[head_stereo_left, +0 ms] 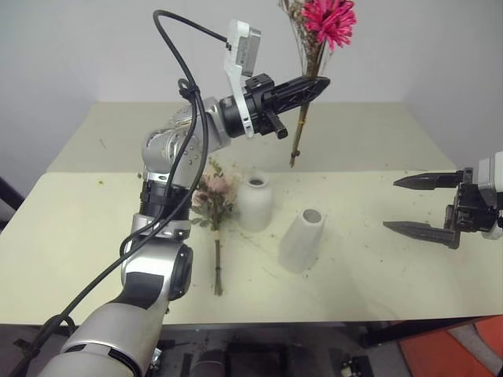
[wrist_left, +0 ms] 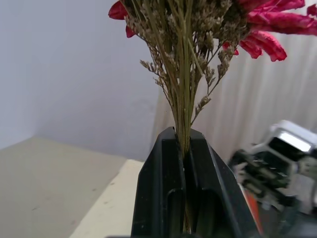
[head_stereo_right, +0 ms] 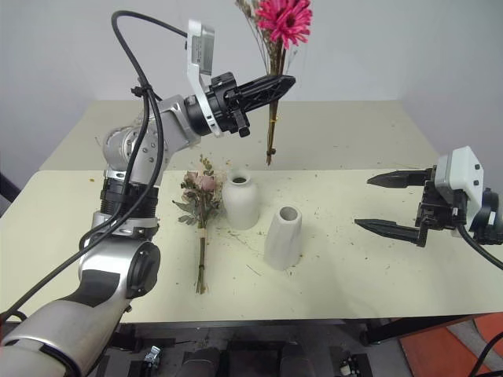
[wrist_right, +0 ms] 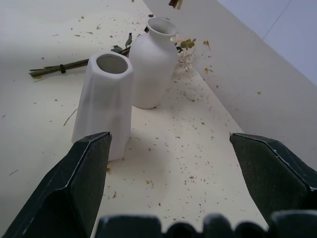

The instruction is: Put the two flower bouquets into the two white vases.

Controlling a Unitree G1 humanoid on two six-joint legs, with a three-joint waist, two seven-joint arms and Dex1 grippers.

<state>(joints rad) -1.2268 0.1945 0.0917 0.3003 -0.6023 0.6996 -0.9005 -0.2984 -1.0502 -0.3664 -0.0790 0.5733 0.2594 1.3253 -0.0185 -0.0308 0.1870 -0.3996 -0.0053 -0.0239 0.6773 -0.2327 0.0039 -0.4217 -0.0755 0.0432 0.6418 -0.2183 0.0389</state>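
Vases [head_stereo_left: 255,203] [head_stereo_left: 302,239] close together mid-table; rose bouquet [head_stereo_left: 214,206] alongside; right side bare

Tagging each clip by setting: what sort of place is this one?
Probably an indoor lab or test room: a plain cream table strewn with plant bits against a bare white wall, staged with two white vases.

A pale cream desk [head_stereo_left: 377,149] fills the middle of the room, its top strewn with small dry plant crumbs. Behind it rises a plain, evenly lit grey-white wall [head_stereo_left: 94,47]. Below the desk's front edge, an orange patch [head_stereo_left: 440,353] shows at the floor.
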